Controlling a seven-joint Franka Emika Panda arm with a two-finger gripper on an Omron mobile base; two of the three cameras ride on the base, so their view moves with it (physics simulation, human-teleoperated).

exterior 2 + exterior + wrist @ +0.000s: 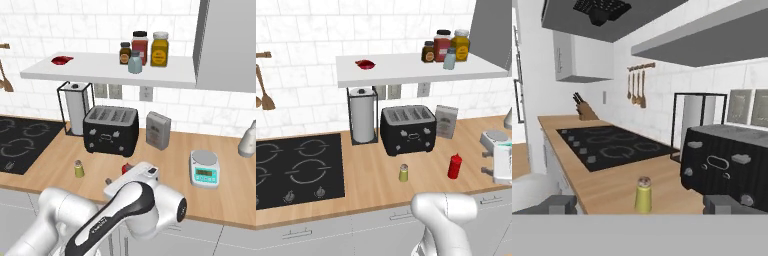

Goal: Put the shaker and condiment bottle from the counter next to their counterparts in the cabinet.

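Note:
The yellow-green shaker (pixel 403 173) (pixel 79 169) stands upright on the counter (pixel 376 175) in front of the black toaster. In the hand view the shaker (pixel 643 195) is straight ahead of my gripper (pixel 641 205), which is open, its fingertips (pixel 559 204) wide apart with nothing between them. The red condiment bottle (pixel 455 166) stands to the shaker's right; my arm half hides the bottle (pixel 127 168) in the right base view. Above, the cabinet shelf (pixel 406 72) (pixel 105 72) holds the counterparts: a pale blue shaker (pixel 449 58) (pixel 135 64) and a flat red item (pixel 365 64) (pixel 62 60).
A black toaster (pixel 407 129) (pixel 732 160) and a paper towel holder (pixel 362 120) stand behind the shaker, with the hob (pixel 298 167) to the left. A grey box (pixel 446 121) and a kitchen scale (pixel 204 169) sit to the right. Jars (pixel 442 46) crowd the shelf's right end.

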